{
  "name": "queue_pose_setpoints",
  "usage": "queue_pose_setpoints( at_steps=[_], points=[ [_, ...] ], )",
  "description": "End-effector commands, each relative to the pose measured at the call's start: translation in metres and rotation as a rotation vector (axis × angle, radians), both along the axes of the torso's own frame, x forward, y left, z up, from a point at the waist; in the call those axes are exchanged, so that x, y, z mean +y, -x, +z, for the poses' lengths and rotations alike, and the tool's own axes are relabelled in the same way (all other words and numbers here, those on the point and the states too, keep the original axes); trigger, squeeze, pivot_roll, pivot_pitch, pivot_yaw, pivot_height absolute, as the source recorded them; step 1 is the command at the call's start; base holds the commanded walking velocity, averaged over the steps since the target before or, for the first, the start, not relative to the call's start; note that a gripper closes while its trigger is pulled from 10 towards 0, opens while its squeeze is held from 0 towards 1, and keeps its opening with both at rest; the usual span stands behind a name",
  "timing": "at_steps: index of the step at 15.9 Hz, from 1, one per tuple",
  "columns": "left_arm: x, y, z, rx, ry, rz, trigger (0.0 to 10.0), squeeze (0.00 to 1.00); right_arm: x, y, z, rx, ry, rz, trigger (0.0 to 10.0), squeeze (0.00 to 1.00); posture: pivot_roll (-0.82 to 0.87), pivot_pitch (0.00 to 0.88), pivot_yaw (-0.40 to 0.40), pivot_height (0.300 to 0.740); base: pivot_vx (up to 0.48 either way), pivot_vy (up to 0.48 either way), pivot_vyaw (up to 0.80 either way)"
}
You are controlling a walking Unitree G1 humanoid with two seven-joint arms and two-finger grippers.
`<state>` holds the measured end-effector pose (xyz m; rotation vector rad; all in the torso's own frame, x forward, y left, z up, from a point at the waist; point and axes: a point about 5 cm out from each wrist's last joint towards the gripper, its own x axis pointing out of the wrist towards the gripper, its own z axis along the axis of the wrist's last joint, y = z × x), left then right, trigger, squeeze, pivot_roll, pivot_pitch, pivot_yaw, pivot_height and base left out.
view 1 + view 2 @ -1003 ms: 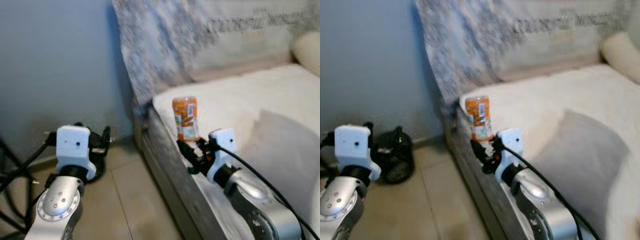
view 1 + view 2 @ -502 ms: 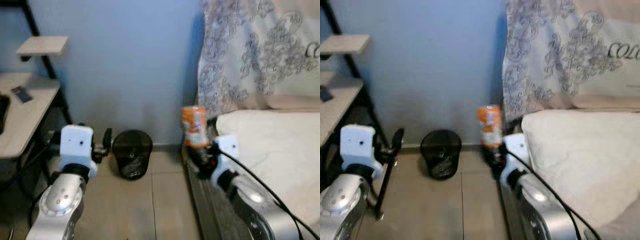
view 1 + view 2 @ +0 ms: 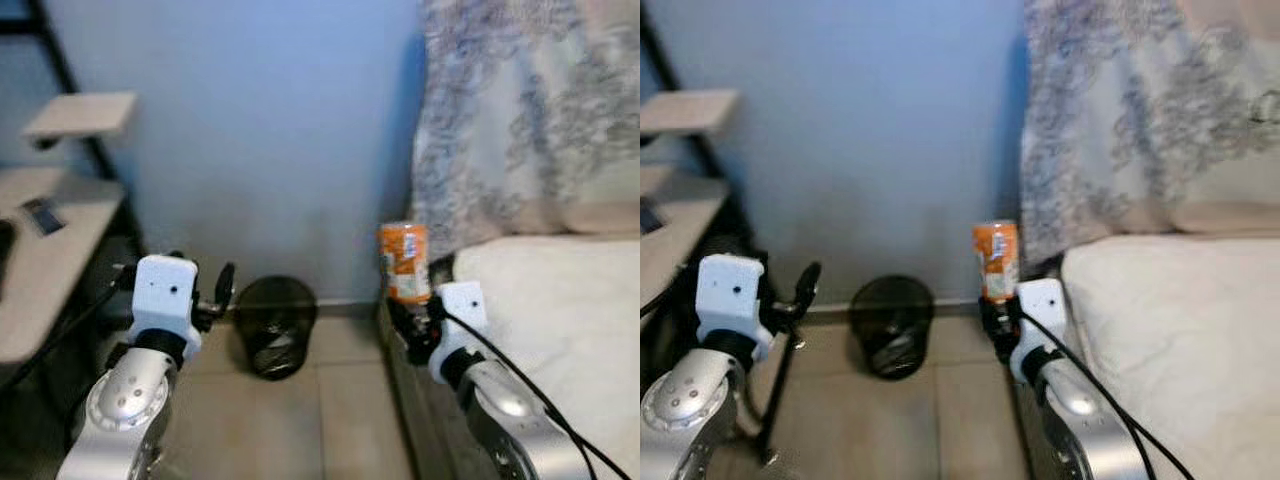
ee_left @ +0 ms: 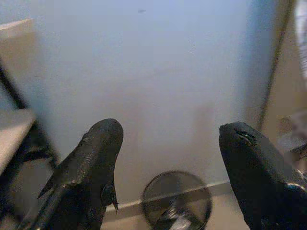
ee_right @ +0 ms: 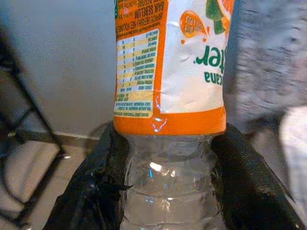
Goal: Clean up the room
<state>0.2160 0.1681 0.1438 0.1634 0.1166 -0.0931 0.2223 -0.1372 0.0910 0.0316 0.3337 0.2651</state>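
My right gripper (image 3: 412, 308) is shut on a clear plastic bottle (image 3: 404, 262) with an orange label, held upside down beside the bed's corner. In the right wrist view the bottle (image 5: 169, 96) sits clamped between both black fingers (image 5: 96, 191). A black mesh waste bin (image 3: 273, 326) stands on the floor against the blue wall, to the left of the bottle and lower. My left gripper (image 3: 222, 290) is raised at the left, open and empty. In the left wrist view its fingers (image 4: 88, 163) frame the wall and the bin (image 4: 176, 200) below.
A bed with a white mattress (image 3: 560, 300) and patterned headboard fabric (image 3: 520, 110) takes up the right. A desk with black frame and wooden shelves (image 3: 60, 200) stands at the left. Tiled floor (image 3: 330, 420) lies between them.
The camera has swung left from the bed toward the wall and bin, then settled slightly further left. The right gripper keeps the bottle throughout.
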Motion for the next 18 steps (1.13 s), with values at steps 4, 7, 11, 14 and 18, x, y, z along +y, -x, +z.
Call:
queue_pose_setpoints(
  at_steps=[4,7,11,14,18],
  points=[
    [-0.002,0.003,-0.007,0.018,-0.003,-0.027,10.0,0.00,-0.002,0.001,-0.008,0.038,-0.006,-0.010,10.0,0.00,0.02,0.027,0.021,0.740,0.305,0.000,0.00],
    [-0.002,0.005,-0.009,0.026,-0.002,-0.030,10.0,0.00,-0.003,0.000,-0.009,0.040,0.006,-0.003,10.0,0.00,0.01,0.030,0.019,0.740,0.304,0.000,0.00],
    [-0.005,0.005,-0.009,0.024,0.002,-0.039,10.0,0.00,-0.001,-0.001,-0.014,0.045,0.084,0.062,10.0,0.00,0.02,0.030,0.011,0.740,0.307,0.000,0.33],
    [-0.005,0.006,-0.009,0.025,-0.002,-0.043,10.0,0.00,-0.001,-0.006,-0.015,0.049,0.060,0.045,10.0,0.00,0.03,0.025,0.003,0.740,0.304,0.000,0.27],
    [-0.004,0.007,-0.010,0.025,-0.013,-0.051,10.0,0.00,-0.001,-0.007,-0.019,0.058,0.091,0.087,10.0,0.00,0.03,0.016,0.001,0.740,0.306,0.000,0.00]
  ],
)
